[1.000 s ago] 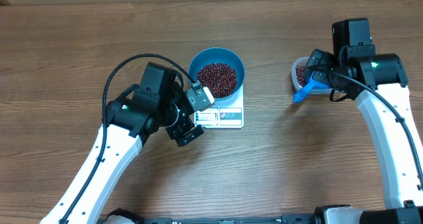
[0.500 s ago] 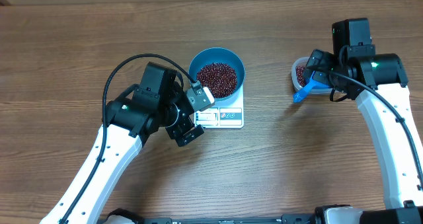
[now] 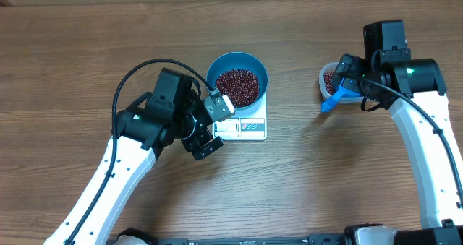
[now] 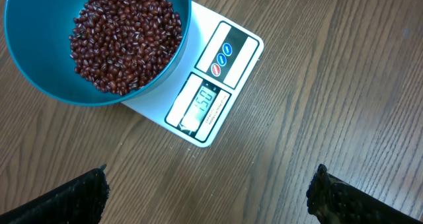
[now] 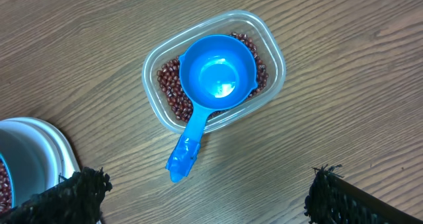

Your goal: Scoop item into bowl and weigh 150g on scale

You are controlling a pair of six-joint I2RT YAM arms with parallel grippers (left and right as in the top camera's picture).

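**Beans weighed in bowl on scale, both hands spread and empty**

Overhead: bowl (image 3: pixel 237 59) of beans (image 3: pixel 237 86) sits on the scale (image 3: pixel 246 127) clear of its display, likely so it reads. Left hand (image 3: pixel 214 127) is just beside the scale. Right hand (image 3: pixel 344 74) is well right of it, over tub (image 3: pixel 323 77) and scoop (image 3: pixel 331 100).
Left wrist: display (image 4: pixel 203 101) seemingly reads 150 — no brand legible.
Right wrist: scoop parked in tub, no lettering.

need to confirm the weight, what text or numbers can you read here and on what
"150" on the display of the scale, digits turned sideways in the left wrist view.
Symbols on the scale's three round buttons: too small to read.
Fine print beside the display: blurred.
bowl, tub, scoop: no text seen.
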